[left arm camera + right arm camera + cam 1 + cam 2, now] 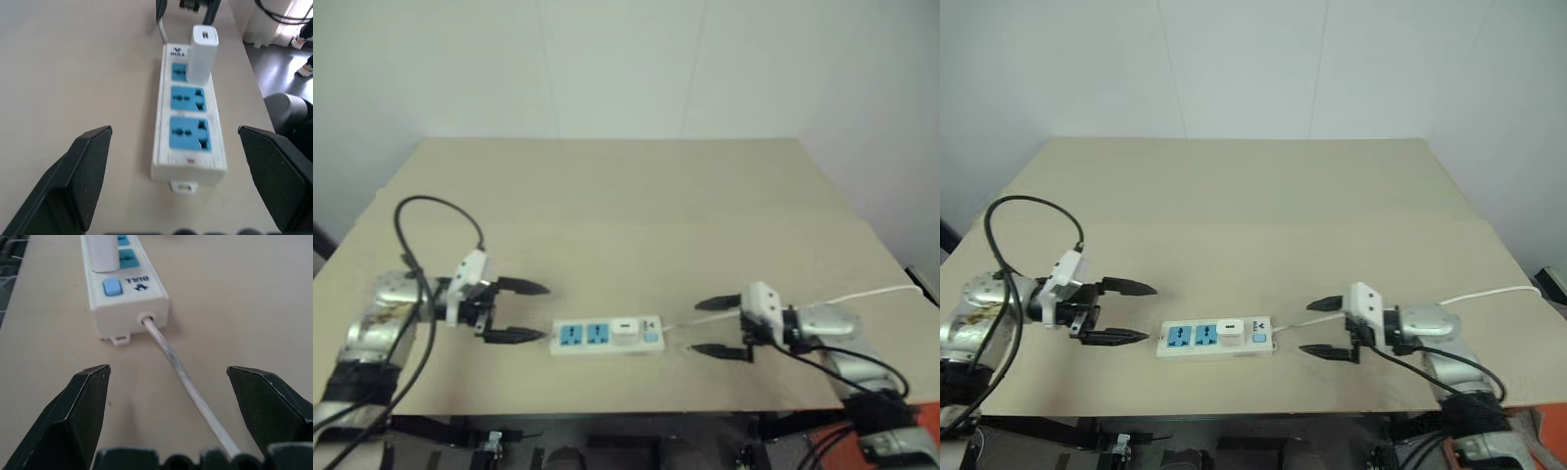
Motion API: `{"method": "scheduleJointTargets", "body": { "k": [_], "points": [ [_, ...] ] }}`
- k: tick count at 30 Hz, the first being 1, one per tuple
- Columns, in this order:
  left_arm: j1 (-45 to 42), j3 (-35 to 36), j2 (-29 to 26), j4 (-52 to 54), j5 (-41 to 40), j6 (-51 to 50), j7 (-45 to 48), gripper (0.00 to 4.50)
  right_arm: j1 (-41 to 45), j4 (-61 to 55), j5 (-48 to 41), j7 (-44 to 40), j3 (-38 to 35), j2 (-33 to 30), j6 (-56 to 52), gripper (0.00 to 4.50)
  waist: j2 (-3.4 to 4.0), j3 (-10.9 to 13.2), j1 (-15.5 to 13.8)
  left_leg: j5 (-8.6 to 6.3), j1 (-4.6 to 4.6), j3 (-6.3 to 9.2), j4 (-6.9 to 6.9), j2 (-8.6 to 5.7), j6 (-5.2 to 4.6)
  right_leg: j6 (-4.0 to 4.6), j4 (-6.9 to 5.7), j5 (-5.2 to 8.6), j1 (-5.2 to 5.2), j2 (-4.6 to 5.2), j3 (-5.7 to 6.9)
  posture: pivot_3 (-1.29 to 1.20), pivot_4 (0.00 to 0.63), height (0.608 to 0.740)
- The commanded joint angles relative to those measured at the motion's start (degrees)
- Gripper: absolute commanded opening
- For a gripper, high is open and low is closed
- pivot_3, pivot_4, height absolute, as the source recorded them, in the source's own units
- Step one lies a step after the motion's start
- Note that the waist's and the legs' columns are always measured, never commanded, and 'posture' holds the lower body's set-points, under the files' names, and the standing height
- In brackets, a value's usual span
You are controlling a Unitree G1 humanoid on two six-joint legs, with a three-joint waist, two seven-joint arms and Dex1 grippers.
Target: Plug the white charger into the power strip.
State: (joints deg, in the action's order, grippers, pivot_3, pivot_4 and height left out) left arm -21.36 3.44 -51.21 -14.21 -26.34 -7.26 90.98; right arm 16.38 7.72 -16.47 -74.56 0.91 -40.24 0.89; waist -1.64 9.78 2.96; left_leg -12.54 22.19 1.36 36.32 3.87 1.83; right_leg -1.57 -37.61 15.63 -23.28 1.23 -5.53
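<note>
The power strip (608, 335) is laid flat near the front edge of the tan counter (626, 196), its long axis running across the view. The white charger (625, 330) is seated upright in the socket nearest the switch end, the third of the three blue socket faces; the two other blue faces are left bare. A blue switch (111, 286) is seen at the cord end of the strip. From that end a thin white cord (862, 295) is led away toward 3 o'clock, passing between the fingers of the right end effector.

The left end effector (524, 311) is held at 9 o'clock of the strip, pointing toward it, with its two black fingers spread wide and nothing gripped; it is kept just clear of the strip's end. The right end effector (717, 327) is held at 3 o'clock of the strip, pointing back at it, likewise released and empty, a short way apart from the strip. In the left wrist view the charger (203, 54) is shown standing on the far socket, beyond the two free ones.
</note>
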Motion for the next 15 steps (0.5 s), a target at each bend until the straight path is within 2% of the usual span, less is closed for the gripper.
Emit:
{"method": "scheduleJointTargets", "body": {
  "k": [1,7,15],
  "points": [
    [3.1,4.4,-2.8,3.4,-2.1,0.0,1.0,4.5,-2.3,-3.7,-3.3,-0.3,-5.4,-4.3,-1.5,4.45,0.0,0.0,-0.1,0.0,0.01,-0.01,0.0,0.0,0.0,0.0,0.01,0.0,0.0,0.01,0.0,0.0,0.15,0.74],
    [8.7,9.1,-4.9,7.1,-4.1,-1.4,0.2,4.5,-5.3,-4.6,-5.0,-0.2,-10.0,-8.8,-1.6,4.45,-0.02,0.1,-0.4,0.0,-0.04,-0.05,0.01,0.01,0.0,-0.01,0.01,0.01,0.01,0.04,0.0,0.0,0.15,0.74],
    [10.5,9.7,-4.1,9.2,-4.5,-2.1,-0.7,4.5,-5.6,-5.1,-5.5,0.2,-10.3,-9.3,-1.7,4.45,-0.01,0.1,-0.3,0.0,-0.03,-0.08,0.0,0.01,0.0,-0.01,0.03,0.01,0.01,0.04,-0.03,0.0,0.15,0.74]
  ]
}}
